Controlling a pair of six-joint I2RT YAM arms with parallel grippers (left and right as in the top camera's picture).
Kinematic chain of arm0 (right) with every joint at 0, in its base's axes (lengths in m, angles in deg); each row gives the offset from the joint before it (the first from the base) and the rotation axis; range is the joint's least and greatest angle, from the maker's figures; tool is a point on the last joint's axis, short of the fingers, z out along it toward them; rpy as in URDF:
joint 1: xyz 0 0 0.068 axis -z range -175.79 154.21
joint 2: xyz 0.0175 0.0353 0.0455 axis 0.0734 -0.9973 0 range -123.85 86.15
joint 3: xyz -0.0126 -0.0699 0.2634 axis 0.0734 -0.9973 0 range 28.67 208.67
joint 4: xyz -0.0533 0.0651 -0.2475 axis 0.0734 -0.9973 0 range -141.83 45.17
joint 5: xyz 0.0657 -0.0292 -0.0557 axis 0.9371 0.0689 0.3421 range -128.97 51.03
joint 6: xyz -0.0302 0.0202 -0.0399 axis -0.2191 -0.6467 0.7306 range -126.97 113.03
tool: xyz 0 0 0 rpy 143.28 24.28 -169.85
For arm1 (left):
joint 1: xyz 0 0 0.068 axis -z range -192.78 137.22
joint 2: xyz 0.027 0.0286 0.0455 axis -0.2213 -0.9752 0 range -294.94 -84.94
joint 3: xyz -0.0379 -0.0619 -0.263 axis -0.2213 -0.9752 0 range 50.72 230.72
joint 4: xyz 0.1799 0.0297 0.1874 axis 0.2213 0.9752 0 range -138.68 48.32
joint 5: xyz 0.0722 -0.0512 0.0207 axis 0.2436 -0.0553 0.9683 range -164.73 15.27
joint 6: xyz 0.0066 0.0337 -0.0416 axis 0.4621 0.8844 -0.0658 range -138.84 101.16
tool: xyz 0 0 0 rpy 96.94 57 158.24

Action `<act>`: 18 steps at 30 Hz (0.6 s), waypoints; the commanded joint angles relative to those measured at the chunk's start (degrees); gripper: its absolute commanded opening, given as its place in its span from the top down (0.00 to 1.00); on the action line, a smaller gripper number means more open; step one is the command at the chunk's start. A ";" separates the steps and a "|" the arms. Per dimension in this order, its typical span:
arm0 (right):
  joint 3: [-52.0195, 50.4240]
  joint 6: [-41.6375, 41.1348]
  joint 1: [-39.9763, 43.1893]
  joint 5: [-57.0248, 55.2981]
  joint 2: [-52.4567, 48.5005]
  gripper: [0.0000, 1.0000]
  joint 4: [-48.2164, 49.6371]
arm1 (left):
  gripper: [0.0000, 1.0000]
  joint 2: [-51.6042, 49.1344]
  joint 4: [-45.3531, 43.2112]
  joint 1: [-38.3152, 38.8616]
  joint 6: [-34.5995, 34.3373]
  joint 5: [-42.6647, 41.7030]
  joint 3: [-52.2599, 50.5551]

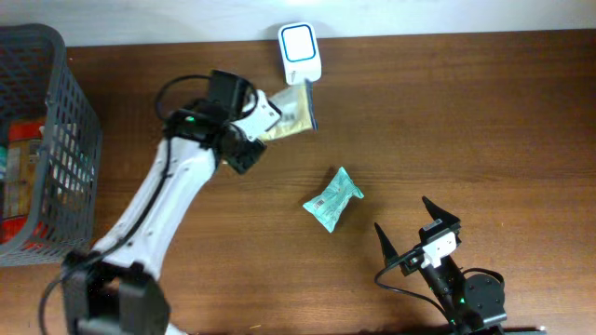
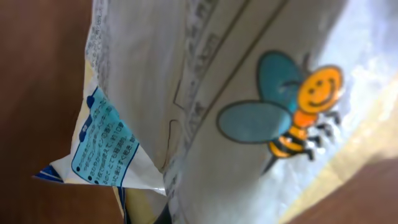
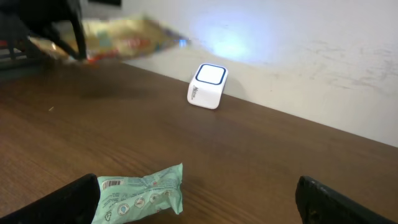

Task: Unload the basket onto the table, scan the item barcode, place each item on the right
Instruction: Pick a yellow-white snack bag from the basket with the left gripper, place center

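We see the left gripper [image 1: 270, 116] clamped on a pale yellow packet [image 1: 296, 113] printed with a bee; the scanner [image 1: 300, 52] sits just beyond its jaws. The right gripper [image 1: 407, 229] gapes wide, a green packet [image 1: 332, 199] lying ahead.

A pale yellow snack packet [image 1: 291, 112] is clamped in the shut left fingers [image 1: 264, 115], lifted off the table and sticking out past the fingertips toward the white cube-shaped barcode scanner [image 1: 300, 51], its far end just beside the scanner's base. Close up, the packet's white back panel [image 2: 205, 112] carries fine printed text, a cartoon bee [image 2: 292, 106] and a blue label [image 2: 102, 146] near a crimped corner. A second item, a mint-green sachet [image 1: 332, 199], lies flat on the table between both sets of fingers, its barcode [image 3: 112, 184] facing up, just ahead of the right fingers.
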 commanded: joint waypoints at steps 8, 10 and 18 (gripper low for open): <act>-0.42 -0.15 0.15 0.13 0.37 0.01 -0.13 | 0.01 -4.35 0.46 3.50 7.74 1.16 -0.24; -0.42 -0.15 0.15 0.13 0.37 0.01 -0.13 | 0.01 -4.00 1.01 3.39 2.43 1.18 2.29; -0.42 -0.15 0.15 0.13 0.37 0.01 -0.13 | 0.01 -1.42 7.56 -21.55 -29.27 9.05 31.19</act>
